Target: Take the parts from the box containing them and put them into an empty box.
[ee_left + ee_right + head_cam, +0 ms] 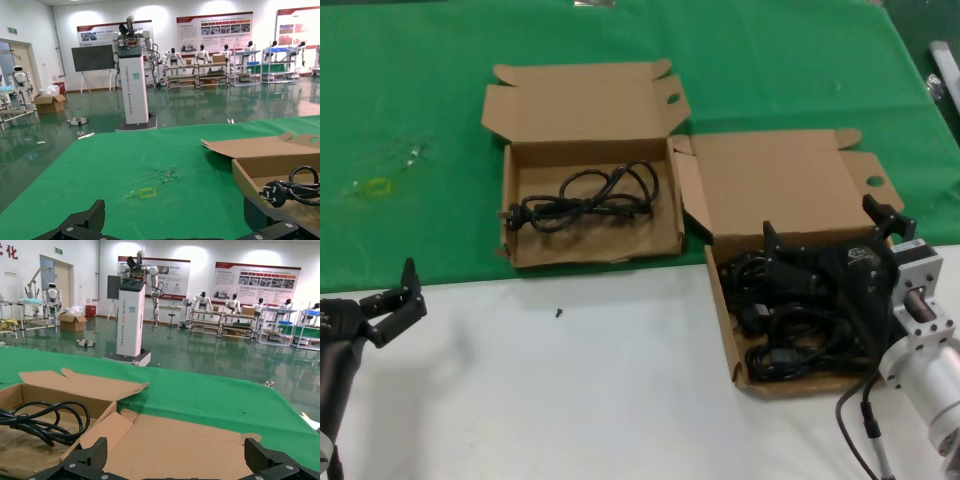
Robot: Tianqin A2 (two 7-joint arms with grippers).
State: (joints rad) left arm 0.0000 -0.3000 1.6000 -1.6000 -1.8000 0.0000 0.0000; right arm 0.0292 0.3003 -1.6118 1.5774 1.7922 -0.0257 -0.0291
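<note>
Table (570, 380) is white in front, green cloth (410, 120) behind; left box sits on the green just behind that seam, right box across it, lids folded back. Wrist views show a hall with a white robot column and shelving beyond.

Left box (525, 255): one coiled black cord (585, 200) lying flat inside, plug toward the robot's left.

Right box (725, 320): pile of black cords (790, 345), tangled. Right gripper (832, 232) is over this box, well above the pile, fingers spread and released, nothing held.

Left gripper (402, 298) is parked over the white table at near left, well apart from both boxes, fingers apart, empty.
</note>
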